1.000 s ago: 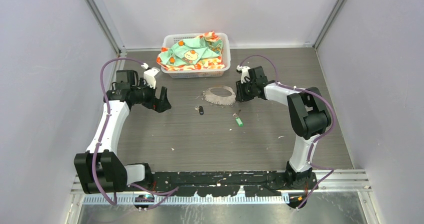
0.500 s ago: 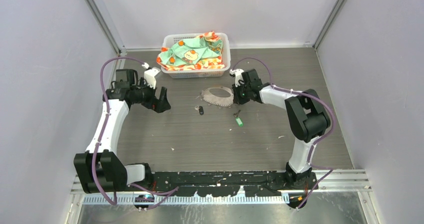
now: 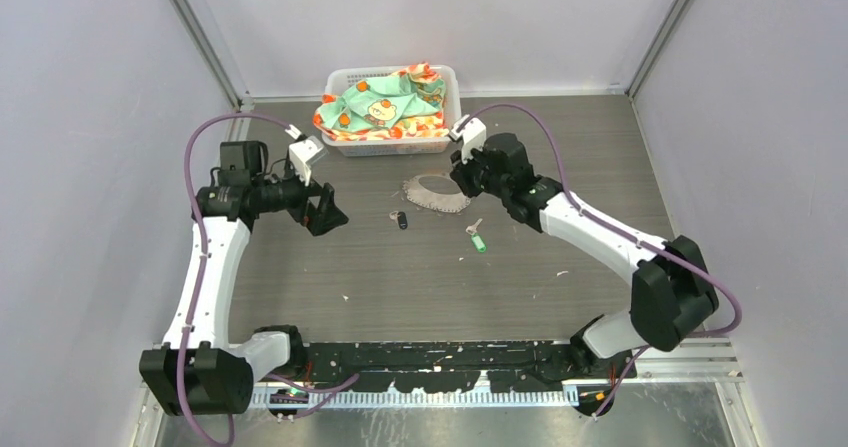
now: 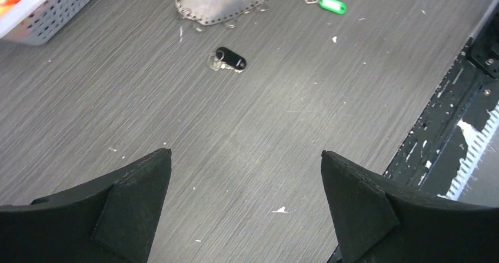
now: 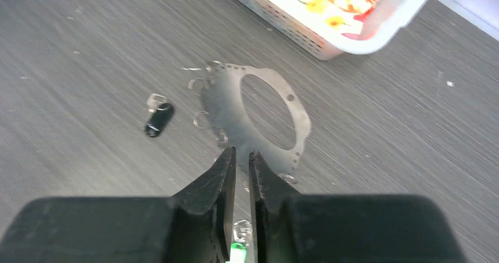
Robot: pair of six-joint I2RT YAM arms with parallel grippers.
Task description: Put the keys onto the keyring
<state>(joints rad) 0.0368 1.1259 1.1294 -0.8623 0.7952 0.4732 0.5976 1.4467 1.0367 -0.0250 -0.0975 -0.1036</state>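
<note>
The keyring point(image 3: 437, 194), a flat silver loop with small rings along its edge, lies on the table in front of the basket. The black-headed key point(image 3: 401, 221) lies just to its left and the green-headed key point(image 3: 478, 239) to its near right. My right gripper point(image 3: 460, 182) hovers over the keyring's right edge. In the right wrist view its fingers point(image 5: 223, 169) are shut with only a sliver between them, tips over the keyring point(image 5: 223, 104), nothing held; the green key point(image 5: 237, 251) shows through the gap. My left gripper point(image 4: 246, 154) stands open, well left of the black key point(image 4: 229, 59).
A white basket point(image 3: 448, 137) holding patterned green and orange cloth stands at the back, just beyond the keyring. Grey side walls close in the table left and right. A black rail point(image 4: 465, 116) runs along the near edge.
My right gripper has closed and moved left and farther back over the keyring's right edge, its elbow swinging out to the right. My left gripper shifted slightly nearer and stayed open.
</note>
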